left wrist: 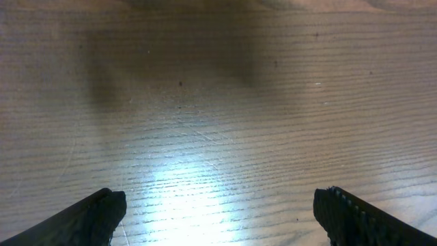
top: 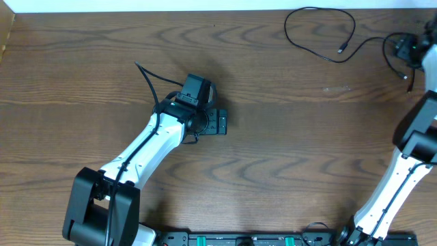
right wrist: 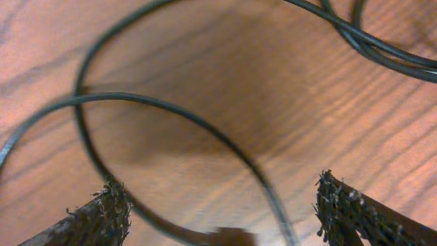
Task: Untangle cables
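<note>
A thin black cable (top: 354,29) lies in a loose loop at the table's far right, with a small plug end (top: 341,49). It runs on toward my right gripper (top: 408,50), which hovers over more black loops at the right edge. In the right wrist view the gripper (right wrist: 222,205) is open, and black cable loops (right wrist: 171,109) cross the wood between and beyond its fingers, none gripped. My left gripper (top: 220,123) is open and empty over bare wood at the table's middle left (left wrist: 218,205). No white cord is in view.
The wooden table (top: 287,150) ends at a white edge along the top of the overhead view. A thick black arm wire (top: 147,76) sticks out behind the left wrist. A black rail (top: 239,239) runs along the front edge.
</note>
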